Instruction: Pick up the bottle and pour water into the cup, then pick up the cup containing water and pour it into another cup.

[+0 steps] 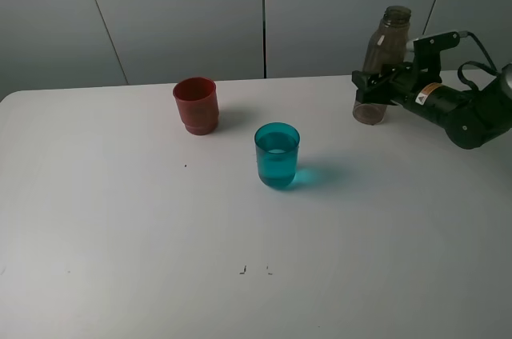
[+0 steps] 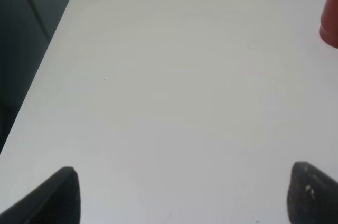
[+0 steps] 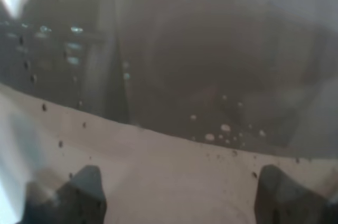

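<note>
The right gripper [image 1: 370, 91] is squeezed shut around the low part of the bottle [image 1: 386, 43]; the bottle is upright at the far right of the table [image 1: 120, 235], so nothing can spill. The teal cup [image 1: 277, 155] sits in the middle with water in it, so I think the first pour is done; the red cup [image 1: 196, 105] waits behind it to the left, well apart. The left gripper [image 2: 182, 197] is wide open and holds nothing; nothing stands between the cups.
</note>
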